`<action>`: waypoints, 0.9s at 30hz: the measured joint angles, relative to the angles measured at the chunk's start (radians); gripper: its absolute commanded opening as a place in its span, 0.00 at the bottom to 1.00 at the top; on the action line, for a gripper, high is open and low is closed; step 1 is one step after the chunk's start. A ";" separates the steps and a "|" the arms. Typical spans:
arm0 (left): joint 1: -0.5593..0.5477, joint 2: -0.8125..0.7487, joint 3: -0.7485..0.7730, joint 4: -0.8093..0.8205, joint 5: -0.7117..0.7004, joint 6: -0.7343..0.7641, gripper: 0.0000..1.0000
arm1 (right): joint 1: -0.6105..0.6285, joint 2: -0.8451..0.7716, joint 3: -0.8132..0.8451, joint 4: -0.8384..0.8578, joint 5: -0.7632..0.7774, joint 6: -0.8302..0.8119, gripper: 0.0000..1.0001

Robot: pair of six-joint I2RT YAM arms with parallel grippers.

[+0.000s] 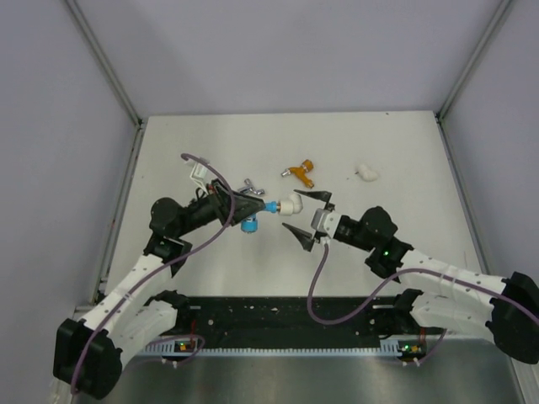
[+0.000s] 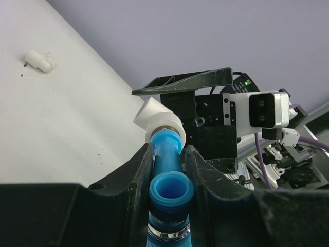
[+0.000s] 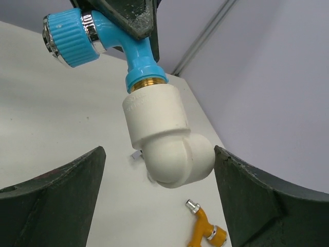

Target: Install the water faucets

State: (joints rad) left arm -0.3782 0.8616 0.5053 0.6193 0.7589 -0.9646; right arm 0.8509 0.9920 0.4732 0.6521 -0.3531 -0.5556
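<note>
**When Closing Goes Off-Centre**

While the left gripper (image 1: pixel 255 210) pinches the blue faucet (image 3: pixel 136 51) above the table (image 1: pixel 404 244), its white elbow (image 3: pixel 164 139) sits between the spread jaws of the right gripper (image 1: pixel 305 215). Uneven closing could cock the joint, cross-threading it or twisting the faucet loose.

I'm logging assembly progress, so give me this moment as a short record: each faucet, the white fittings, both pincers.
blue faucet: clamped in left pincer, held above the table
elbow: on the blue faucet's brass threaded end
right pincer: open, straddling the elbow, gap on one side only
orange faucet: loose on table, no fitting
silver faucet: on table beyond left pincer
spare elbow: on table, far right
</note>
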 measured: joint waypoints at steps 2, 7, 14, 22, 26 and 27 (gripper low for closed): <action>0.000 0.011 0.004 0.021 0.015 -0.010 0.00 | 0.000 0.013 0.012 0.006 -0.001 -0.002 0.70; 0.000 0.018 0.005 0.042 0.038 -0.021 0.00 | 0.000 0.032 0.060 -0.018 -0.023 0.029 0.54; 0.012 0.013 0.017 0.096 0.069 0.008 0.00 | -0.004 0.048 0.116 -0.085 -0.067 0.152 0.01; 0.021 -0.088 -0.048 0.298 0.089 0.167 0.00 | -0.043 0.126 0.224 -0.157 -0.261 0.523 0.00; 0.014 -0.131 -0.143 0.403 0.082 0.245 0.00 | -0.097 0.192 0.238 -0.112 -0.431 0.813 0.09; 0.015 -0.134 -0.166 0.428 0.074 0.262 0.00 | -0.109 0.213 0.251 -0.113 -0.465 0.871 0.19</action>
State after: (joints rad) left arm -0.3634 0.7280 0.3389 1.0477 0.8326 -0.7021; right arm 0.7414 1.2053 0.7246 0.5396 -0.8181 0.3149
